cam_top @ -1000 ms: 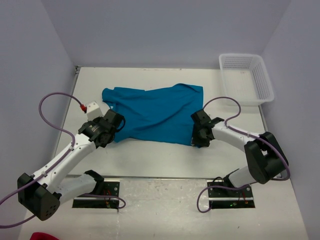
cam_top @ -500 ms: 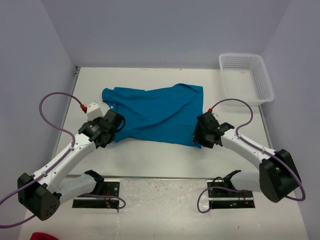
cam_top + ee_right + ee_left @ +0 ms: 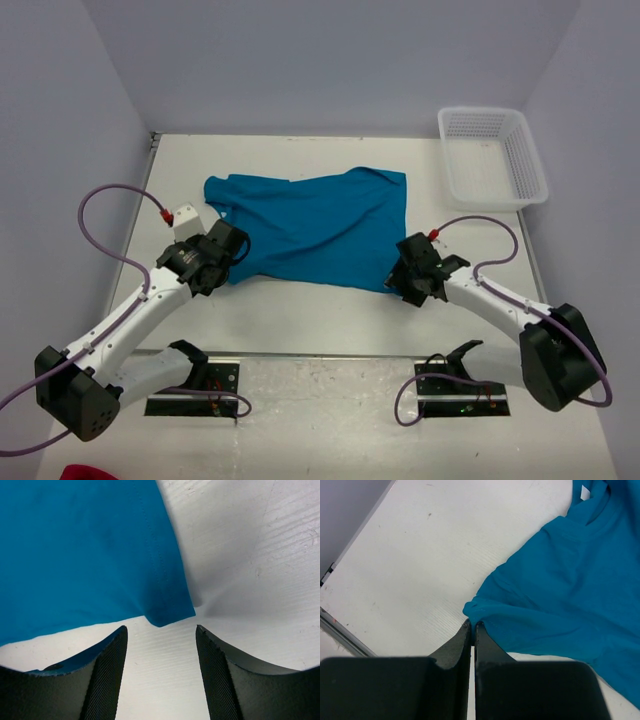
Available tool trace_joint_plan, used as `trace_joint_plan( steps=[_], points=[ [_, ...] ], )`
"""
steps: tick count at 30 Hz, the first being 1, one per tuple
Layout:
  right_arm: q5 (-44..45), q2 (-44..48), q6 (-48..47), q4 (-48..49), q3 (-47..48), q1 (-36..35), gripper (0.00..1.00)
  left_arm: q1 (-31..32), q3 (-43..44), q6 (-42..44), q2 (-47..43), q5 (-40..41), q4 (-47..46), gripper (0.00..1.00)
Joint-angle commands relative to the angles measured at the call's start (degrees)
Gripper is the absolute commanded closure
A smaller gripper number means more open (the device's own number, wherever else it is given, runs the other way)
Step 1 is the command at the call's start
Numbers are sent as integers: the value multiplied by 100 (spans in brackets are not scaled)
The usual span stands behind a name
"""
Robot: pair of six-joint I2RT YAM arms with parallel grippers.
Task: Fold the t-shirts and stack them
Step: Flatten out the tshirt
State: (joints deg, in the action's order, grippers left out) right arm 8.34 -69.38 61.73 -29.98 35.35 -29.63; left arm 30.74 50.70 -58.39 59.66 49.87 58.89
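We see a white tabletop (image 3: 300, 320), with faint grain lines in the wrist views. One teal-blue t-shirt (image 3: 310, 225) lies spread on it around centre, lightly wrinkled. Its near-right corner lies flat on the surface and its near-left edge is bunched up. A white mesh basket (image 3: 528, 160) sits at the far right corner, apart from the t-shirt.

A pale off-white surface (image 3: 300, 320) with faint grain lines fills the middle of the scene. Plain lavender-grey walls (image 3: 330, 60) rise along the surface's far edge, its left side and its right side. A white plastic mesh basket (image 3: 492, 155) sits at the surface's far right corner. Soft, even light leaves only faint shadows on the surface.
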Motion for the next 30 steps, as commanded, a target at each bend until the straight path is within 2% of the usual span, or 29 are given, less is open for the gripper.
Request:
trace_joint_plan(
  steps=[1, 7, 18, 19, 22, 23, 24, 30],
  points=[
    [291, -285, 497, 124, 94, -26, 42, -51, 116, -94, -103, 269, 43, 100],
    [370, -725, 840, 115, 209, -17, 48, -51, 81, -58, -174, 269, 26, 100],
    [818, -875, 1191, -104, 297, 45, 60, -51, 46, 21, -227, 225, -53, 100],
    [845, -858, 1227, -131, 297, 45, 62, -51, 46, 21, -235, 234, -53, 100],
    [845, -814, 1253, -184, 297, 45, 77, -59, 46, 38, -218, 217, -62, 100],
    [845, -805, 1245, -175, 297, 45, 93, -51, 46, 38, -209, 208, -71, 100],
    [836, -813, 1244, -175, 305, 53, 100, -51, 46, 47, -183, 199, -71, 100],
    [792, -787, 851, -61, 402, 45, 100, -51, 28, 126, -156, 164, -132, 100]
  ],
)
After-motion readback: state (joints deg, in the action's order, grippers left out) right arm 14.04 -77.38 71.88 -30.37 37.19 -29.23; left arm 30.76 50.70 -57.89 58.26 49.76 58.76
